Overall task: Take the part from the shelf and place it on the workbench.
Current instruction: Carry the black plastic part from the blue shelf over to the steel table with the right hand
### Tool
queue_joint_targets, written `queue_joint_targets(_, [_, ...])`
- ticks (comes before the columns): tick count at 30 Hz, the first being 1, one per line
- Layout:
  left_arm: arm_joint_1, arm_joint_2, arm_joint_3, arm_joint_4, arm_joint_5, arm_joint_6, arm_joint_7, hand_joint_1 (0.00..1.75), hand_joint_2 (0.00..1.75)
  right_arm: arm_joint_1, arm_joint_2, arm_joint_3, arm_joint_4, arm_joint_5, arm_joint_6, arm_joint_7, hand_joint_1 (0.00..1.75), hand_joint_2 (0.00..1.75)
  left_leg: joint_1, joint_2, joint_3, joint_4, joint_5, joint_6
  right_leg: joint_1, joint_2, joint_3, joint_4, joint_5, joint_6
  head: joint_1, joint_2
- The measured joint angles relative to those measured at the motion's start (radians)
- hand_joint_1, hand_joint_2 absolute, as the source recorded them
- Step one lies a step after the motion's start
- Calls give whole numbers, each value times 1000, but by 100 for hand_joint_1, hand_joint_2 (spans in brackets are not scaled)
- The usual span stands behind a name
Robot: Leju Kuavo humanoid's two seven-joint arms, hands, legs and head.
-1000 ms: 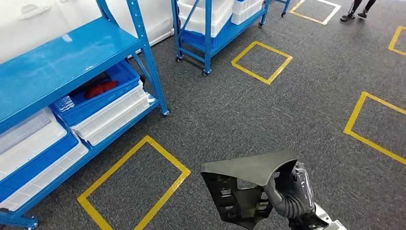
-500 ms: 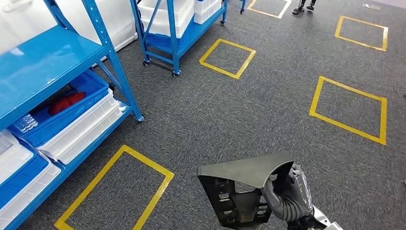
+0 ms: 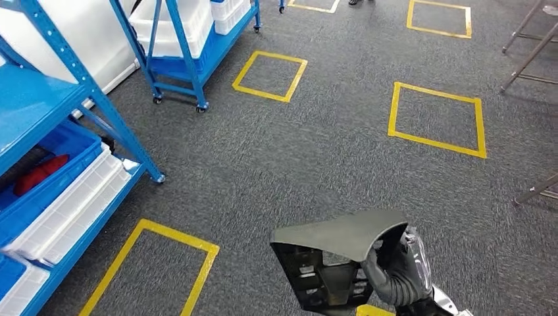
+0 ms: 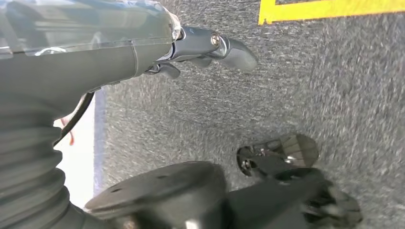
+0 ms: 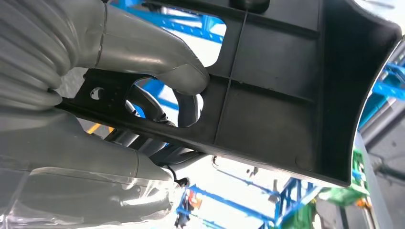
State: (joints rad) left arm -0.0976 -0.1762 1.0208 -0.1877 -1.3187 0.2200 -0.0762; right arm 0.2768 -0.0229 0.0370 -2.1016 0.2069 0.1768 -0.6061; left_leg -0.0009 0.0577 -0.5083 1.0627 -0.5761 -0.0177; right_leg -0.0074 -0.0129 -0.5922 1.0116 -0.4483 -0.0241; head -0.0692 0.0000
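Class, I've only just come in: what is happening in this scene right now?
A humanoid robot's right hand grips a dark grey moulded plastic part, carried out in front of its body over grey carpet marked with yellow tape squares. Blue metal shelving with white and blue plastic bins stands to its left, so the part is already off the shelf. No workbench is in sight yet. The left hand hangs above the floor, holding nothing.

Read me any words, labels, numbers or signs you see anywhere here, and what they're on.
No readable text.
Dark grey plastic part held in the right hand: no label seen.
White plastic bins on the blue metal shelf: no markings seen.
Yellow tape squares: plain outlines.
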Motion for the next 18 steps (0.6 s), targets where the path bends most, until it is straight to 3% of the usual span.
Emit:
queue_joint_targets(2, [2, 0, 2, 0, 7, 1, 6, 0, 175, 0, 10, 0, -6, 0, 3, 0, 175, 175, 3, -40, -68, 145, -66, -5, 1, 22, -1, 0, 0, -5, 0, 0])
queue_joint_targets(3, [1, 0, 2, 0, 8, 1, 8, 0, 175, 0, 13, 0, -6, -1, 4, 0, 175, 175, 3, -46, -98, 203, -83, -6, 1, 34, 0, 1, 0, -6, 0, 0])
queue_joint_targets(4, [-1, 0, 3, 0, 9, 1, 8, 0, 175, 0, 15, 0, -6, -1, 5, 0, 175, 175, 3, -47, -114, 229, -80, -6, 2, 47, 0, 2, 0, -6, 0, 0])
queue_joint_targets(5, [-3, 0, 3, 0, 9, 1, 10, 0, 175, 0, 16, 0, -6, -1, 5, 0, 175, 175, 4, -49, -110, 212, -55, -5, 2, 61, 2, 3, 0, -5, 0, 0])
queue_joint_targets(6, [-3, 0, 3, 0, 8, 2, 11, 0, 175, 0, 18, 0, -7, -1, 5, 0, 175, 175, 4, -54, -90, 158, -15, -2, 2, 76, 4, 4, 0, -5, 0, 0])
queue_joint_targets(8, [0, 0, 3, 0, 8, 2, 13, 0, 175, -1, 21, 0, -7, -1, 5, 0, 175, 175, 9, -95, -36, 16, 55, 4, 2, 104, 2, 10, -1, 0, 0, 0])
queue_joint_targets(10, [2, 0, 3, 0, 8, 2, 14, 0, 175, -1, 22, 0, -8, -1, 5, 0, 175, 175, 11, -129, -13, -51, 75, 11, 1, 127, -6, 13, 1, 12, 0, 0])
queue_joint_targets(12, [0, -1, 3, 0, 8, 2, 13, 0, 175, 1, 23, 0, -9, -1, 5, 0, 175, 175, 9, -120, -12, -57, 76, 21, -2, 146, -13, 10, 8, 27, 0, 0])
queue_joint_targets(13, [-2, -2, 3, 0, 8, 2, 13, 0, 175, 2, 23, 0, -9, -2, 5, 0, 175, 175, 9, -109, -10, -62, 79, 28, -3, 141, -15, 11, 8, 32, 0, 0])
queue_joint_targets(15, [-1, -4, 3, 0, 8, 2, 10, 0, 175, 0, 23, -1, -10, -3, 7, 0, 175, 175, 10, -84, -6, -73, 88, 42, 0, 90, -37, 54, -21, 41, 0, 0])
queue_joint_targets(17, [3, -5, 3, 0, 7, 2, 3, 0, 175, -8, 23, -1, -11, -5, 9, 0, 175, 175, 6, -57, -6, -76, 91, 48, -1, 33, -90, 168, -86, 47, 0, 0])
queue_joint_targets(18, [5, -5, 3, 0, 6, 1, 0, 0, 175, -10, 23, -1, -11, -6, 10, 0, 175, 175, 4, -43, -7, -76, 91, 49, -3, 23, -120, 232, -113, 51, 0, 0])
